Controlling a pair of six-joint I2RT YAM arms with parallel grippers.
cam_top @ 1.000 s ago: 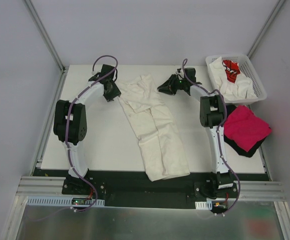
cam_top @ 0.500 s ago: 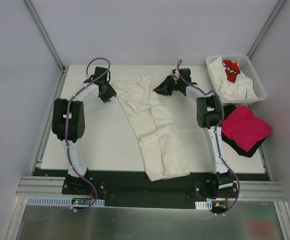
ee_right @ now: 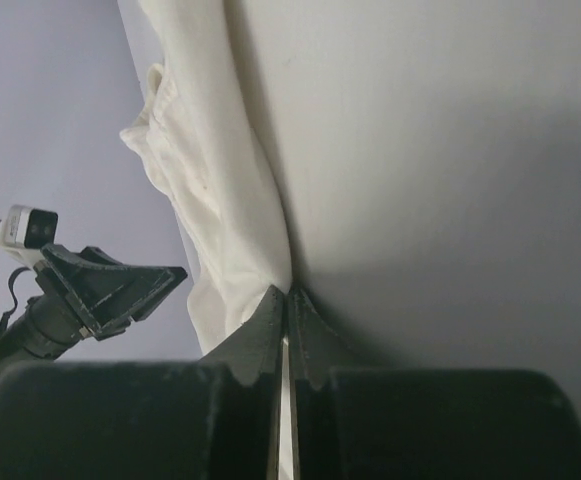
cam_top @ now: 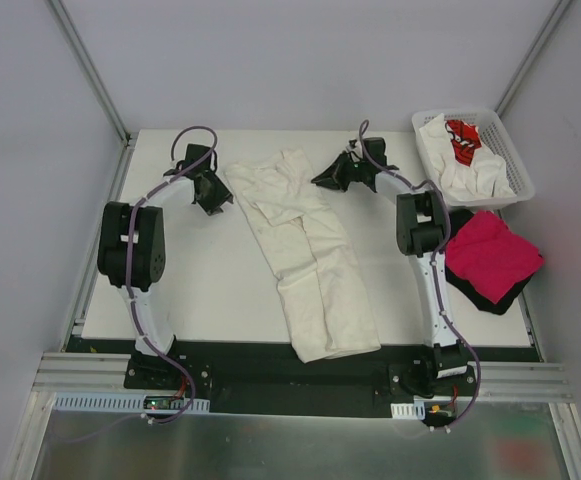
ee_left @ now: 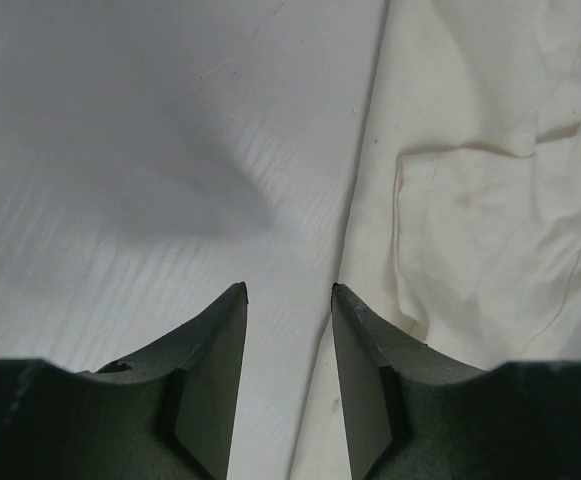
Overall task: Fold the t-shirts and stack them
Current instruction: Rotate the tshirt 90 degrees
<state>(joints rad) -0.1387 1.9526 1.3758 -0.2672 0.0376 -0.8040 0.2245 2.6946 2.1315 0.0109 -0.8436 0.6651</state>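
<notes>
The left gripper (ee_left: 288,290) has drawn back leftward off the cream shirt (cam_top: 310,260). Its fingers stand apart over bare table (cam_top: 210,290), just beside the cloth's left hem. The shirt lies folded lengthwise, running from the far edge to the near edge. The right gripper (ee_right: 288,293) has closed, tips together at the shirt's right hem; whether cloth is caught cannot be told. A basket (cam_top: 512,150) with a red-printed shirt (cam_top: 462,138) sits at the far right corner, and a pink shirt (cam_top: 492,255) lies by the right edge.
</notes>
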